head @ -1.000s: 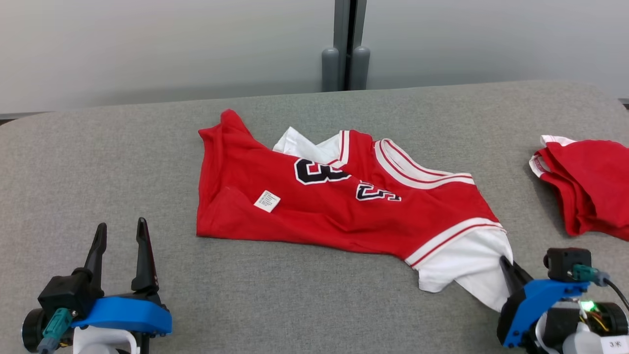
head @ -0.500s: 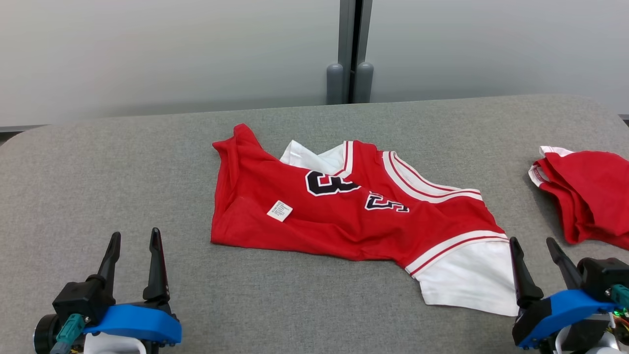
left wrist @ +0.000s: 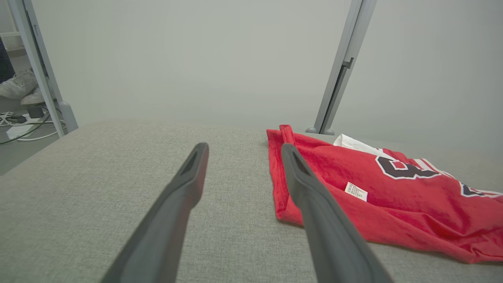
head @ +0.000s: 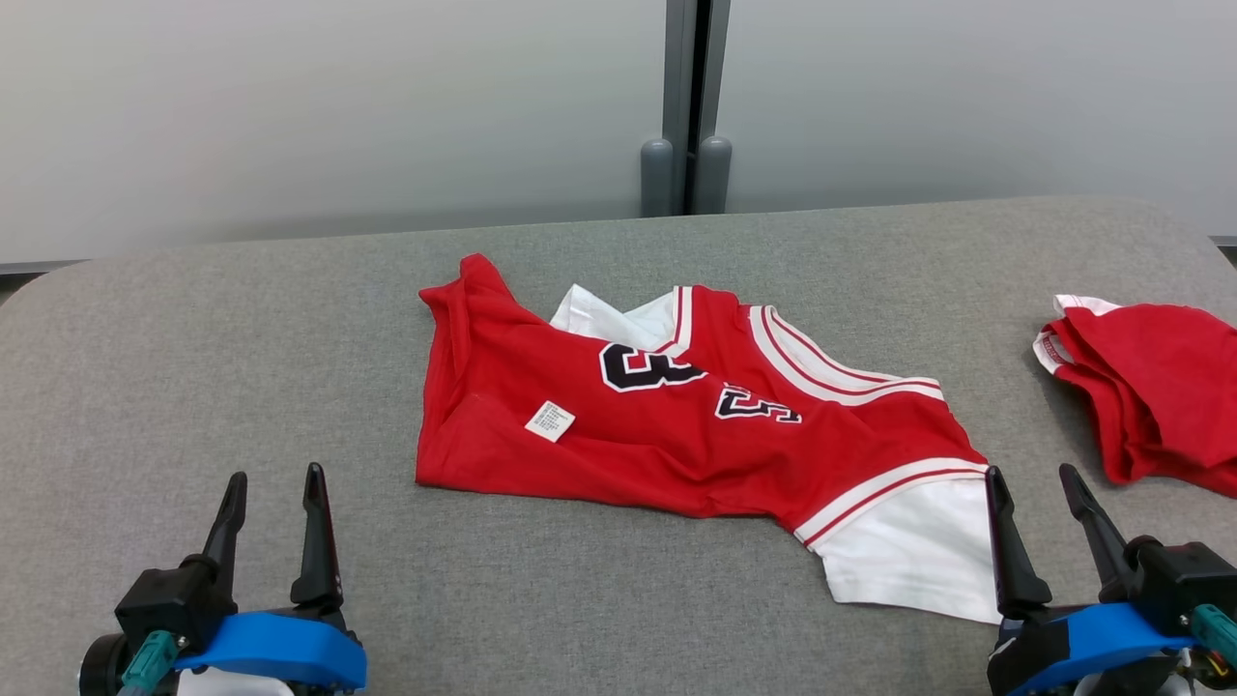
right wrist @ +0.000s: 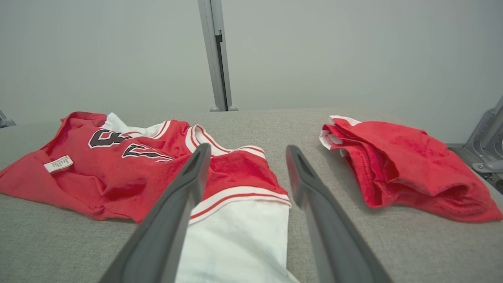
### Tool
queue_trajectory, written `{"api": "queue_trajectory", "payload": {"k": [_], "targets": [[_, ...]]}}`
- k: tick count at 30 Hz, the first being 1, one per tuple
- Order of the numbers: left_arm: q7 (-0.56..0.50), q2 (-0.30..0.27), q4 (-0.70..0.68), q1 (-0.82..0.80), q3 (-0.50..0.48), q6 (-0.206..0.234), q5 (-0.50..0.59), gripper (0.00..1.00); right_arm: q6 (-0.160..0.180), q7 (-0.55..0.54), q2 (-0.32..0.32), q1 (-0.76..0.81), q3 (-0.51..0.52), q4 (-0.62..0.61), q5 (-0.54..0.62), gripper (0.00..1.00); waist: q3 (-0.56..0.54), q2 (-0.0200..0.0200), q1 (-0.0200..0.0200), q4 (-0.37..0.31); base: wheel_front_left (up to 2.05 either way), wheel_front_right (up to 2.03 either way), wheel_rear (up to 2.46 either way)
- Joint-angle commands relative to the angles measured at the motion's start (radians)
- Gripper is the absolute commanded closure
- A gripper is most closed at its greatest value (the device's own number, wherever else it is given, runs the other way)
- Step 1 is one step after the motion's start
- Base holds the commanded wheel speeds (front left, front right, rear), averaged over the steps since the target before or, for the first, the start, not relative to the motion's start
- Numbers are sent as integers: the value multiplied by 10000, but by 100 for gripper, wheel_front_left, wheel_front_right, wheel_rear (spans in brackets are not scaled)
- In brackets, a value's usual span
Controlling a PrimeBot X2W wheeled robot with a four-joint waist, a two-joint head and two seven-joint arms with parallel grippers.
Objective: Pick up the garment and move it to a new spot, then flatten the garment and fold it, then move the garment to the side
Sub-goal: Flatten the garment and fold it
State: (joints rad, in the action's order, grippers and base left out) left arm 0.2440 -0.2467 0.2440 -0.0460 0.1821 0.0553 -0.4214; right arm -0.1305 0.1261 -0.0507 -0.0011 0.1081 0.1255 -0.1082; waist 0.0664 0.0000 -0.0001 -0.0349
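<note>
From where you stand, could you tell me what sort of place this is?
Likely a lab or office test area: a grey fabric-covered table, pale partition panels joined by a metal post behind it, and loose cables on the floor.

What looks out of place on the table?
The red jersey lies crumpled and askew, not flat. Its care label faces up, so it seems partly inside out, and a white part sticks out near the right gripper.

**Left end effector (head: 276, 474) and right end effector (head: 1030, 471): both open**

The left one is low near the front left corner of the desk (head: 145, 338), its two dark fingers apart and pointing toward the far edge. The right one has the same pose near the front right corner and holds nothing.
</note>
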Motion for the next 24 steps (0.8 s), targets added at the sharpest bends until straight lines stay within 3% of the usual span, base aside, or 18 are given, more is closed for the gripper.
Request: {"api": "queue_trajectory", "payload": {"k": [1,7,14,20,24], "targets": [[16,14,-4,-29,72,33,-47,0,-5,39,0,31,-4,30,-91,0,12,0,1,18,0,0,0],[-582,-31,178,-817,532,-294,136,0,-5,-12,1,-149,-43,-34,-102,0,164,0,1,29,0,0,0],[-2804,162,1573,-2746,1304,-710,90,0,-5,4,-3,-443,-357,-44,-264,0,710,0,1,-235,0,0,0],[-4841,517,2759,-4210,1463,-443,-201,0,-5,170,-3,-729,-492,72,-394,0,1336,0,1,-634,0,0,0],[-5453,556,3278,-4703,1472,-235,-231,0,-5,281,-1,-905,-580,176,-457,0,1603,0,1,-828,0,0,0]]}}
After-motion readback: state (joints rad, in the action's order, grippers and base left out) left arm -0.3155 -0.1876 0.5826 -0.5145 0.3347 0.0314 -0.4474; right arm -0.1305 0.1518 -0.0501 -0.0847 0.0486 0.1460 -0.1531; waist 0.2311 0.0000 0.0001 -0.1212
